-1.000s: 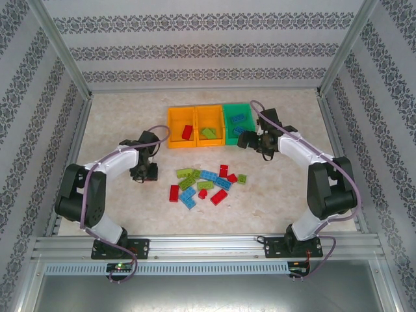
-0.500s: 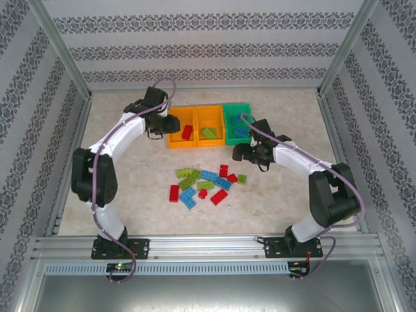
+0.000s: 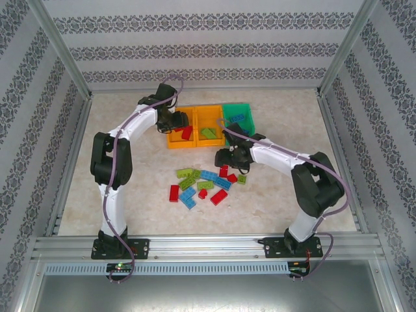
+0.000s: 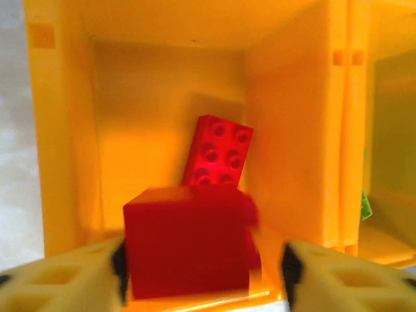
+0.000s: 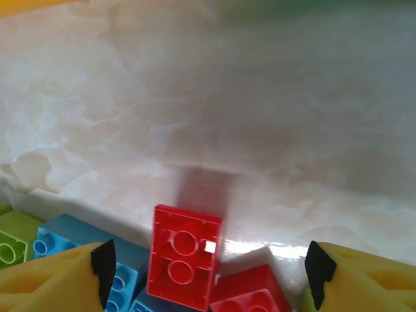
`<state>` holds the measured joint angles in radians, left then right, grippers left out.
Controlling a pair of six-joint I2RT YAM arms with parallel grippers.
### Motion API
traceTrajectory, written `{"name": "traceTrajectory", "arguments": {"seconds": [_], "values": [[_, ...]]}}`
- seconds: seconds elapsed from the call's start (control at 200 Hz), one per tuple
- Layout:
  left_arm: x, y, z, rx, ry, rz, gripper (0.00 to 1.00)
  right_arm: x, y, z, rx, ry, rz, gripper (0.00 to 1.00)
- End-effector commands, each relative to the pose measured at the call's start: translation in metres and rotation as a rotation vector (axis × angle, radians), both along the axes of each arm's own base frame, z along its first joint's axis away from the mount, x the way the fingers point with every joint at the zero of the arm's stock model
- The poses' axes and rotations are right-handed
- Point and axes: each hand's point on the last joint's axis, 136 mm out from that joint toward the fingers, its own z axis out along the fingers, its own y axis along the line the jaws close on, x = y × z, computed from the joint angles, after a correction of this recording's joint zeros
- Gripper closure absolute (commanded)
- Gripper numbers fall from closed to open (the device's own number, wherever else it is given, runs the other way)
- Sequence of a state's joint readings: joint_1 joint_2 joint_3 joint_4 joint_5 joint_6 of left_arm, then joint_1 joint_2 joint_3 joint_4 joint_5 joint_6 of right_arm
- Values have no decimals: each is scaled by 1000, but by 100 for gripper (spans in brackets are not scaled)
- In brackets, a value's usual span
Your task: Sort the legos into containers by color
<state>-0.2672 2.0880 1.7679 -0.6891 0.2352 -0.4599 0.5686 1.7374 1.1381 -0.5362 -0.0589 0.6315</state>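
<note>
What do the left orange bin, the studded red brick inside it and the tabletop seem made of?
Orange bin: likely moulded plastic, smooth, walls glowing with light. Red brick: hard glossy plastic, moulded studs. Tabletop: marble-patterned, polished, with glare; stone or laminate, cannot tell.

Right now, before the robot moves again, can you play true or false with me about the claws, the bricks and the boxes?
1. The left claw is over the left orange bin. True.
2. The green bin holds green bricks. False: blue bricks lie in it.
3. The right claw is shut on a blue brick. False: it is open, above a red brick on the table.
4. A lime green brick lies in the middle orange bin. True.
</note>
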Motion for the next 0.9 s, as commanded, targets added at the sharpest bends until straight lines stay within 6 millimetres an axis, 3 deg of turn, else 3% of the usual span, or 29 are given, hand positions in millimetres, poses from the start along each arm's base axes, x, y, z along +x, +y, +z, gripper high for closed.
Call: {"name": "traceTrajectory", "arguments": {"seconds": [0.0,0.07,0.38,0.535,0.719,0.894], "values": [[-8,-7,12,-16,10,13,22,-4,1,-7,-69,46,-10,21],[-12,-12,25,-36,-14,4,0,-5,3,-13,-97,70,0,22],[-36,-9,69,-108,-110,37,0,-8,9,-29,-142,132,32,33],[-55,4,76,-74,-154,36,0,-9,7,-30,-165,129,28,49],[-76,24,75,5,-201,38,0,-4,16,-18,-134,102,41,65],[-100,37,57,75,-168,2,0,12,34,22,-15,5,39,70]]}}
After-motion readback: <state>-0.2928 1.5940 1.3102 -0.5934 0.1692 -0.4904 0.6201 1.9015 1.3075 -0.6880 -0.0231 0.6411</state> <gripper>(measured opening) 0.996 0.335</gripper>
